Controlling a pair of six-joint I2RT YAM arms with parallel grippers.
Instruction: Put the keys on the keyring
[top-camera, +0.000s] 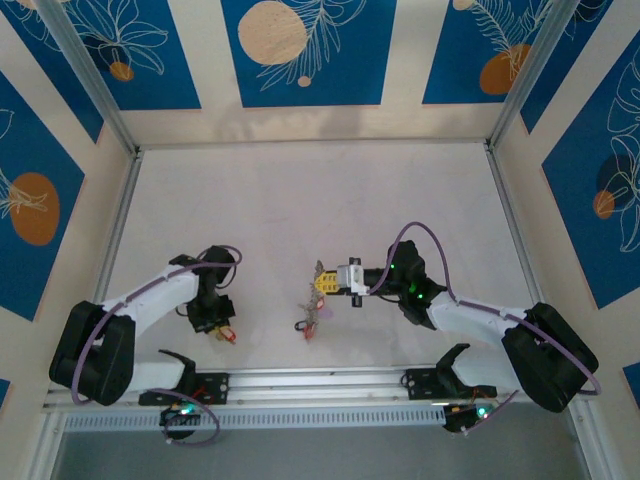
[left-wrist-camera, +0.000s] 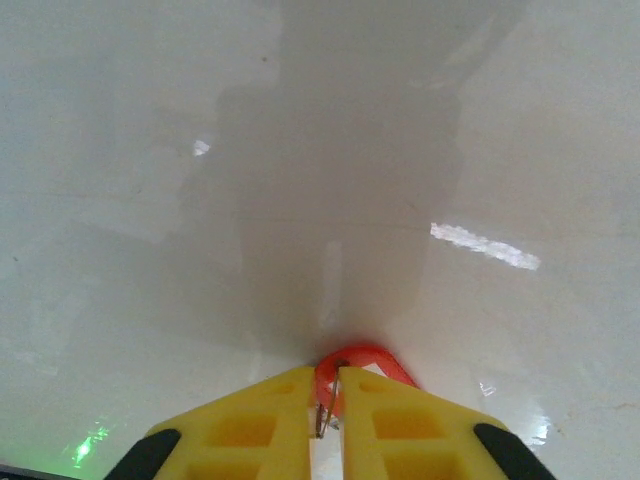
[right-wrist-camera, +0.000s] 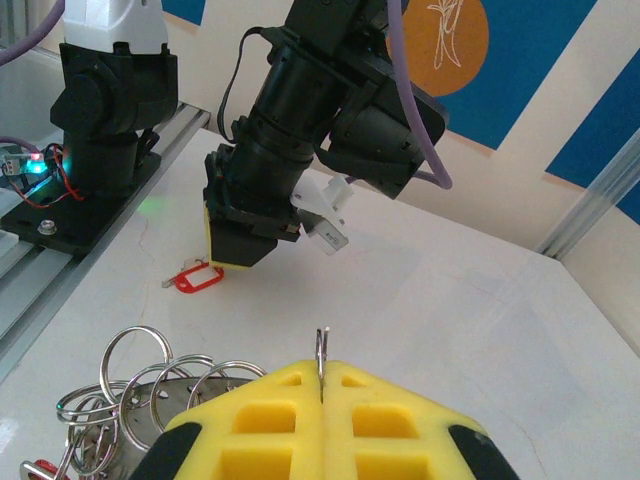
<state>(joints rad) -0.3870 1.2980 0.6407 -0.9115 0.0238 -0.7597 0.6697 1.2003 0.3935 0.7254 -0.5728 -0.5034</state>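
Note:
A key with a red plastic tag (left-wrist-camera: 366, 361) lies on the white table, its thin wire loop caught between the yellow fingers of my left gripper (left-wrist-camera: 327, 392). From the right wrist, that tag (right-wrist-camera: 197, 278) rests flat under the left gripper (right-wrist-camera: 238, 250). My right gripper (right-wrist-camera: 322, 375) is shut on the edge of a thin split ring (right-wrist-camera: 322, 345). Beside it to the left hangs the keyring (right-wrist-camera: 150, 385), a dark flat ring fringed with several silver loops. From above, the keyring (top-camera: 314, 302) dangles at the right gripper (top-camera: 328, 283), with the left gripper (top-camera: 218, 325) well to its left.
The aluminium rail (top-camera: 320, 378) with both arm bases runs along the near table edge. The left arm's base (right-wrist-camera: 95, 130) stands on it. Framed walls close the sides and back, with open white table (top-camera: 320, 200) beyond the grippers.

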